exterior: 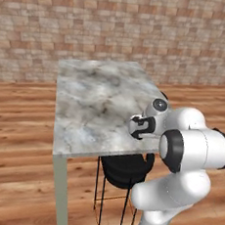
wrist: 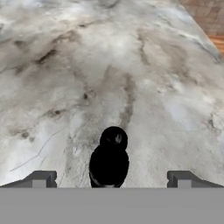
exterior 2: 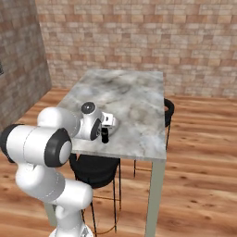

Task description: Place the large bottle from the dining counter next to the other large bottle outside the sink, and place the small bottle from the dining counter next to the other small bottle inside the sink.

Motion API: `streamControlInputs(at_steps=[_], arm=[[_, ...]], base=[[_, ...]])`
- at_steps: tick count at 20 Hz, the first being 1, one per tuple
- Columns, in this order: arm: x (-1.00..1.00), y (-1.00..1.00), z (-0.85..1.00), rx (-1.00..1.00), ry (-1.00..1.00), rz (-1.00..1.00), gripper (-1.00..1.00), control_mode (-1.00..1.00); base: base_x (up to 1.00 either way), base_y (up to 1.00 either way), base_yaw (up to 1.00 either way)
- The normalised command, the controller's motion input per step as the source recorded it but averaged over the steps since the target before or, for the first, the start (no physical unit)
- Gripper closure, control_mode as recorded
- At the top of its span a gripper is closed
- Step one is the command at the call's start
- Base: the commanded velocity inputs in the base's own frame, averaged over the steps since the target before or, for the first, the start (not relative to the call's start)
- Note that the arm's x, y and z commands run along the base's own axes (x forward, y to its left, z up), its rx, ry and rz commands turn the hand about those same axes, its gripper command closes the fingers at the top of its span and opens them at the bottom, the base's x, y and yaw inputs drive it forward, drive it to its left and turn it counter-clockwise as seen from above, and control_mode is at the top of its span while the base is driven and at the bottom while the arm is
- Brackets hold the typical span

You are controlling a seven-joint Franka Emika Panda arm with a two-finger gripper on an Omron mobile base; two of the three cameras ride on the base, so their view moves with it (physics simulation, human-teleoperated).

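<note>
I see the small bottle [wrist: 109, 162] standing upright on the dining counter [exterior 2: 134, 99], near the counter's near edge, its long axis vertical and its thin neck pointing straight up, so the hand view looks down on its round black top. It sits between the gripper's [wrist: 111, 179] two fingertips [wrist: 40, 178], with clear space on each side; the jaws stand wide apart and touch nothing. In the right base view the bottle [exterior 2: 105, 135] shows as a short dark shape just below the hand. I count one bottle on the marble. Around it the top is bare veined stone. Two black stools [exterior 2: 94, 169] stand by the counter, one under its near edge and one [exterior 2: 169, 111] at its right side. A brick wall [exterior: 119, 21] rises behind, over a wood floor [exterior: 19, 124].
</note>
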Motion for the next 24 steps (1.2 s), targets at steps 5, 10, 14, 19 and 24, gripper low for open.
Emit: streamControlInputs(at_steps=[5, 10, 14, 19, 24], arm=[[0.0, 0.0, -0.08, 0.0, 0.0, 0.0, -1.0, -1.0], [0.0, 0.0, -0.07, 0.0, 0.0, 0.0, -1.0, -1.0], [0.0, 0.0, -0.06, 0.0, 0.0, 0.0, -1.0, -1.0], [0.0, 0.0, -0.09, 0.0, 0.0, 0.0, -1.0, -1.0], [0.0, 0.0, -0.07, 0.0, 0.0, 0.0, -1.0, -1.0]], base=[[0.0, 0.0, 0.0], [0.0, 0.0, 0.0], [0.0, 0.0, 0.0], [0.0, 0.0, 0.0], [0.0, 0.0, 0.0]])
